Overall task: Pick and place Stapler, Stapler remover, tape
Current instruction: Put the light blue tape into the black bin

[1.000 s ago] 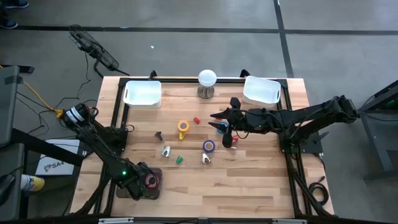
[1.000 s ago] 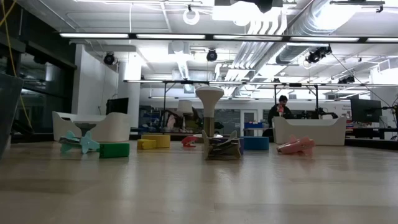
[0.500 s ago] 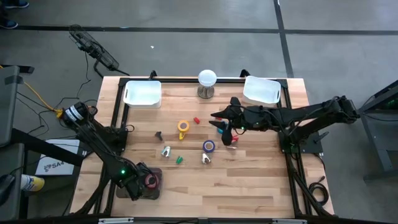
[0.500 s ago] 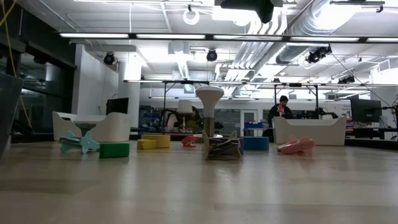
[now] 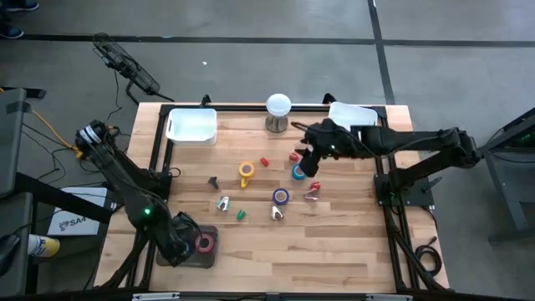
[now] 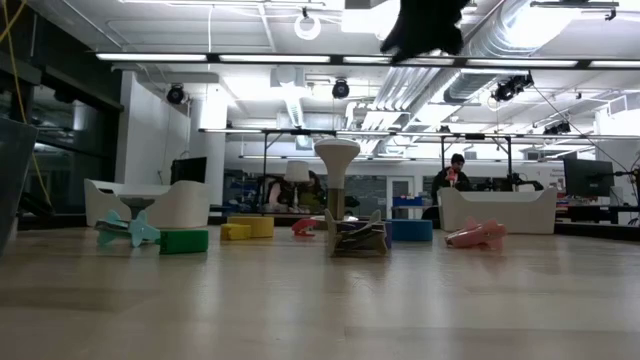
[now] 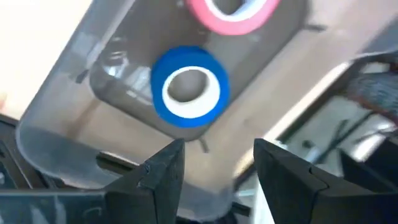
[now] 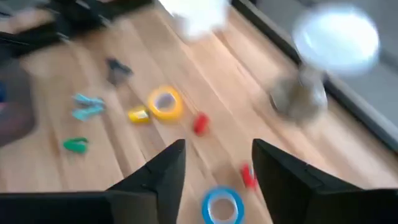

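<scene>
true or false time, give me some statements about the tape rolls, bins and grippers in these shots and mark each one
1. A blue tape roll lies in the grey tray below the left gripper. True.
2. The left gripper grips that blue roll. False: its fingers stand open, nothing between them.
3. A yellow tape roll lies on the table. True.
4. The right gripper holds a red piece. False: it is open and empty.
5. Both white bins are full of tape. False: no tape shows in either.

Wooden table (image 5: 334,242) carries tape rolls (image 5: 281,196), two white bins (image 5: 191,126), clutter.
</scene>
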You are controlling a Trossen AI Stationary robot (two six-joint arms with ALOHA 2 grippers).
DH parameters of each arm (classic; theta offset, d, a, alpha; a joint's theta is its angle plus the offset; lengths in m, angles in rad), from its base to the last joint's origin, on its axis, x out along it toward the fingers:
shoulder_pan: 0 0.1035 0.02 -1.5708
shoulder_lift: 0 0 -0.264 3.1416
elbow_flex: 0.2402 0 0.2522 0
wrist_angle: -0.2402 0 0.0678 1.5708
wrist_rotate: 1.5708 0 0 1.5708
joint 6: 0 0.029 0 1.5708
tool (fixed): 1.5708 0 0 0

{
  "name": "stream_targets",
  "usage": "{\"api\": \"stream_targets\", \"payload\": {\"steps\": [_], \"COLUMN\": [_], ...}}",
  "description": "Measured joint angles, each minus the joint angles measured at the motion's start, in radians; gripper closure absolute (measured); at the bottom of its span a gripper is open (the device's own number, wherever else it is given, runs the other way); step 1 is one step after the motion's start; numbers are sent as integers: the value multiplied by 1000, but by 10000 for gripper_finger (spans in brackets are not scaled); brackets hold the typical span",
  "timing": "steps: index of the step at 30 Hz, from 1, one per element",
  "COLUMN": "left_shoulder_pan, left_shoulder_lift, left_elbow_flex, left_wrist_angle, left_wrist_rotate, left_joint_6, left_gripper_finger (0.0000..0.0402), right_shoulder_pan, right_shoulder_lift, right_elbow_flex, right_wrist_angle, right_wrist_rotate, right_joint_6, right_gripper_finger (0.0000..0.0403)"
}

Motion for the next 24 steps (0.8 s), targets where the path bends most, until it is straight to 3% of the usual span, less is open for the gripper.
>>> {"api": "stream_targets", "payload": {"steps": [5, 14, 24], "left_shoulder_pan": [0, 0, 29], "left_shoulder_lift": [-102, -224, -262], "left_elbow_flex": [0, 0, 0], "left_wrist_angle": [0, 36, 192], "left_wrist_rotate": [-150, -549, -972], "left_joint_6": [-34, -45, 177], "left_gripper_finger": [214, 214, 214], "right_shoulder_pan": [-104, -202, -233], "right_shoulder_lift": [39, 188, 387], "right_elbow_flex": [-2, -2, -2], "right_wrist_angle": [-145, -157, -160], "right_wrist_rotate": [-98, -200, -233], "right_joint_6": [165, 213, 205], "right_gripper_finger": [187, 165, 164]}}
